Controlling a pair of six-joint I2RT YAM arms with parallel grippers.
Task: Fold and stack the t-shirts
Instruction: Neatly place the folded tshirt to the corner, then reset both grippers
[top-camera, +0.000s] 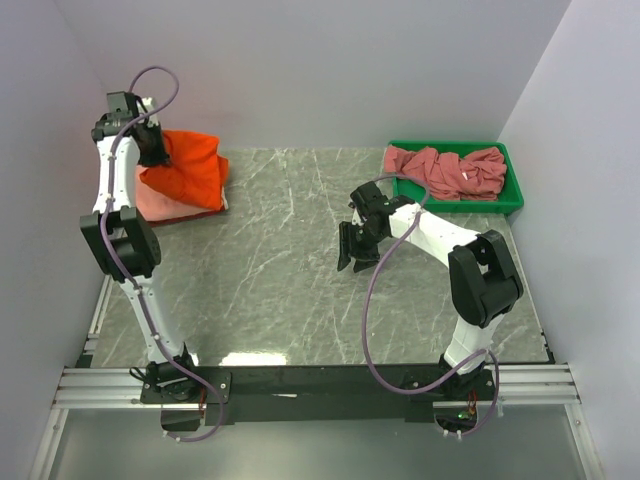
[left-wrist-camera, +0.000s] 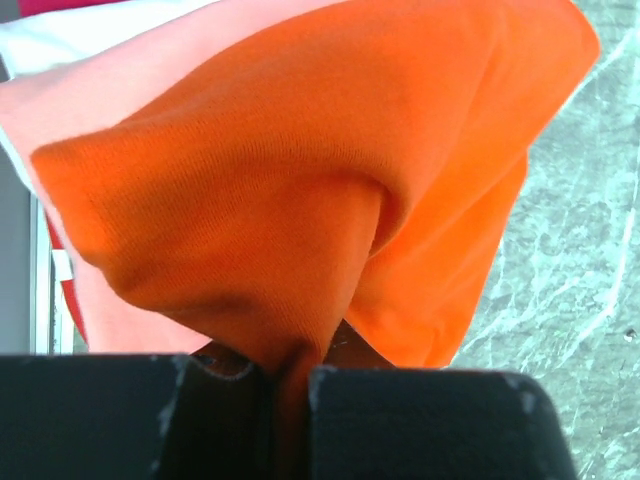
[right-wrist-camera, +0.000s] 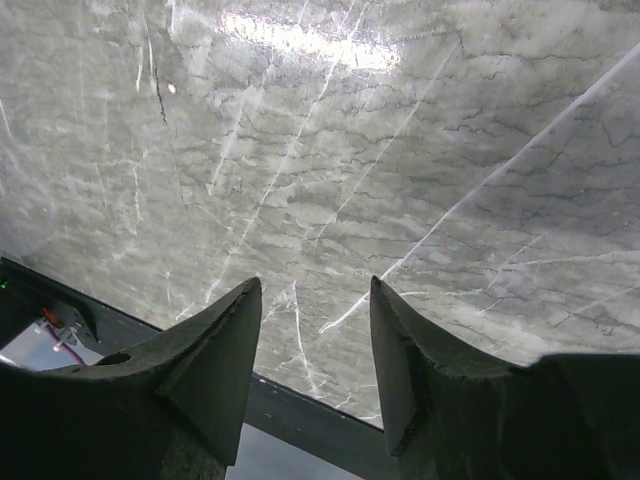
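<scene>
**Stack of shirts at the far-left corner: orange one pinched, placement pending**

Subject. The orange t-shirt (top-camera: 190, 165) sits at the far-left corner of the table (top-camera: 290, 270), bunched and partly lifted. It lies over a salmon-pink t-shirt (top-camera: 160, 205), whose edge shows beneath it on the near side.

Grip. The left gripper (top-camera: 152, 148) is closed almost fully on a gathered fold of the orange cloth. The left wrist view shows the fabric drawn into the narrow slot between the jaws, with the rest draping away in a loose pouch.

Step in hand, as judged: setting the orange shirt squarely on the pink one. To do it well:
- lower until the cloth lies flat before letting go;
- draw the pouch out so no air pocket or crease is trapped;
- line the edges up with the shirt below;
- avoid dragging, which would shift the lower shirt.

Whether the orange shirt is properly folded cannot be told; it hangs in a bundle.

Surroundings. The right gripper (top-camera: 355, 250) hovers over the bare middle of the table, jaws parted and empty, well apart from the stack. Rose-mauve t-shirts (top-camera: 445, 170) lie heaped in the green bin (top-camera: 515, 195) at the far right, not yet folded.

Obstructions. The side wall stands close to the left arm, leaving little room to spread cloth leftward.
</scene>
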